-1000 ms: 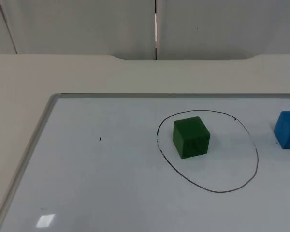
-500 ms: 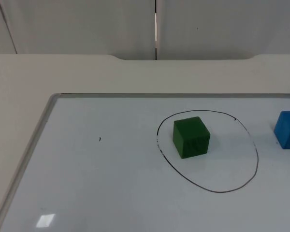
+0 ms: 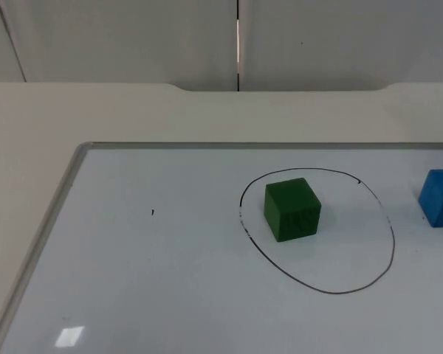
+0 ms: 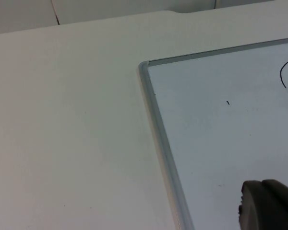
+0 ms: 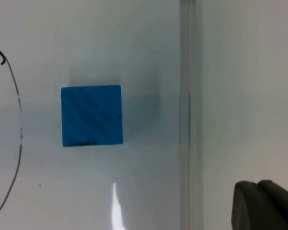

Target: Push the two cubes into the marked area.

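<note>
Green cube [image 3: 292,209] inside drawn ring [image 3: 390,234]; blue cube [image 5: 91,115] outside, near whiteboard's right edge [image 5: 185,96]. Right claw [image 5: 266,206] beyond that edge, left claw [image 4: 268,207] near left edge; both shut.

Black rounded fingertip [image 4: 268,205] on each wrist (matte finish)

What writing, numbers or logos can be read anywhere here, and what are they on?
None: no words, numbers or brands can be read.
The whiteboard carries only a hand-drawn black outline and a tiny black tick, neither a letter.
The green cube and the blue cube show no labels, only faint dark smudges.
</note>
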